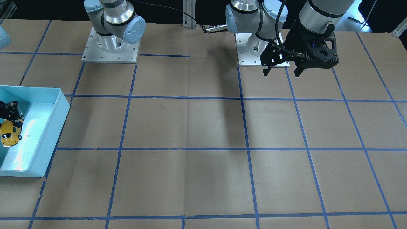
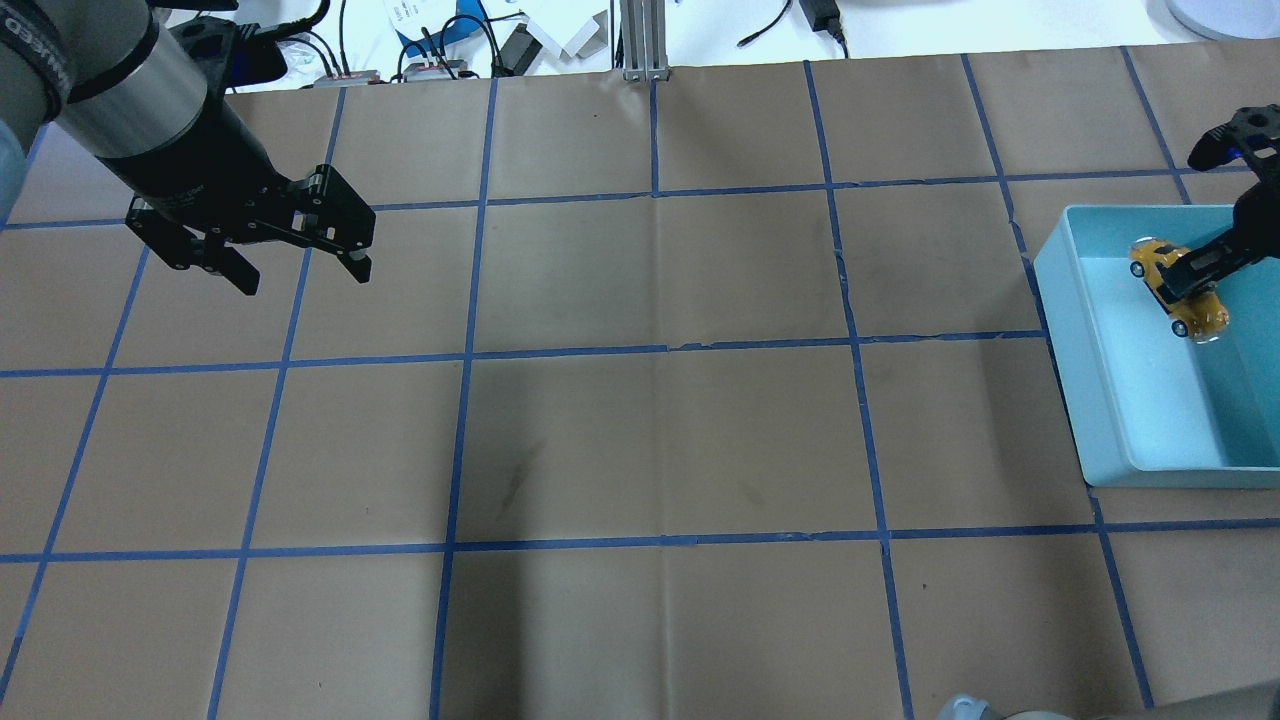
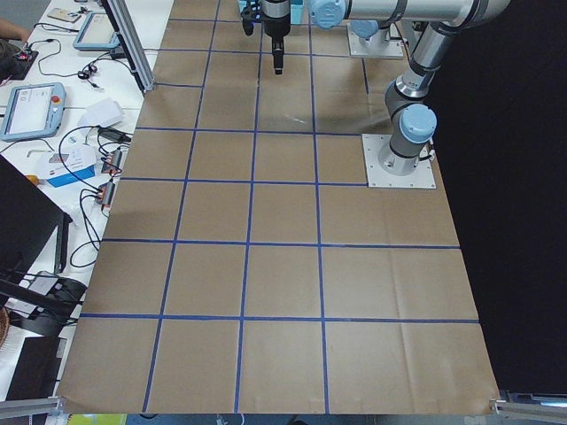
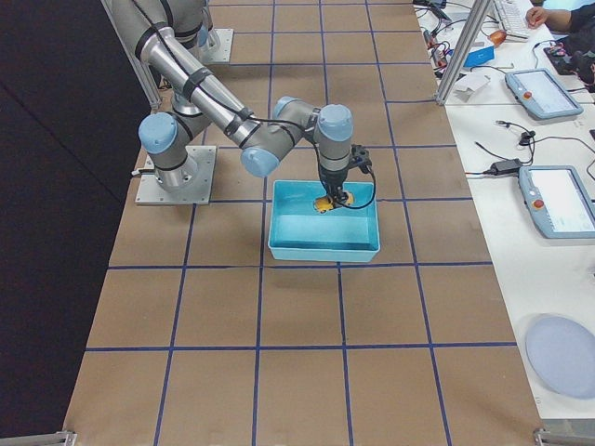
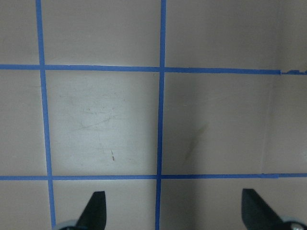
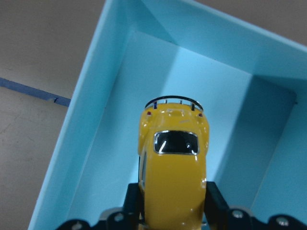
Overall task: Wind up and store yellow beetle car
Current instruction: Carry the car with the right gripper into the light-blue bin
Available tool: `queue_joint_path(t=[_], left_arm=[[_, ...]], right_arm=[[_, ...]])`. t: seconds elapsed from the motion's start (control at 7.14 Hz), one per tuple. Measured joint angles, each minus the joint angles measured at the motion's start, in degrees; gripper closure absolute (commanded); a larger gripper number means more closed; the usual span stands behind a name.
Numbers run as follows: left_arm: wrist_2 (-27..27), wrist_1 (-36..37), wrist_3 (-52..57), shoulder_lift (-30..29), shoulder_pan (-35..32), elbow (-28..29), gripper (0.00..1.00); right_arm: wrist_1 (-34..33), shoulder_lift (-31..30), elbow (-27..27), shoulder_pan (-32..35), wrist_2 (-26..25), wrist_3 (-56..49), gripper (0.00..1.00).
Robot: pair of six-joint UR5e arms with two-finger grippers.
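The yellow beetle car (image 6: 173, 158) is held between the fingers of my right gripper (image 6: 172, 196), over the inside of the light blue bin (image 6: 96, 139). It also shows in the overhead view (image 2: 1180, 290), in the front view (image 1: 11, 133) and small in the right side view (image 4: 325, 202). The right gripper (image 2: 1200, 265) is shut on the car's sides, and the car hangs tilted above the bin floor (image 2: 1180, 400). My left gripper (image 2: 300, 270) is open and empty, high above the table on the far side; its fingertips (image 5: 96, 206) show over bare paper.
The table is brown paper with a blue tape grid (image 2: 660, 350). The bin (image 1: 47, 133) stands well in from the table's edges on my right side. The arm bases (image 1: 111, 47) stand at the robot's side. Cables and tablets (image 4: 558, 200) lie beyond the table's far edge.
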Motion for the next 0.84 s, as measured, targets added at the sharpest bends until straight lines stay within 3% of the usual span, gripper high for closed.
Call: queue_joint_path(t=[0.42,0.56,0.7,0.84], left_arm=[[0.1,0.2,0.0,0.0,0.0,-0.1,0.00],[0.1,0.2,0.1,0.0,0.0,0.0,0.00],[0.1,0.2,0.1,0.0,0.0,0.0,0.00],[0.1,0.2,0.1,0.1,0.0,0.0,0.00]], right_arm=[[-2.8,5.1,1.9,-1.2,-4.7,8.7,1.00],[-3.1,6.1,2.2,-1.3,-6.1,10.4,0.89],[-3.0,6.6,2.5,-1.3,-6.8,11.1,0.35],[-2.9,6.7,2.7,-1.3,-6.9,11.2,0.10]])
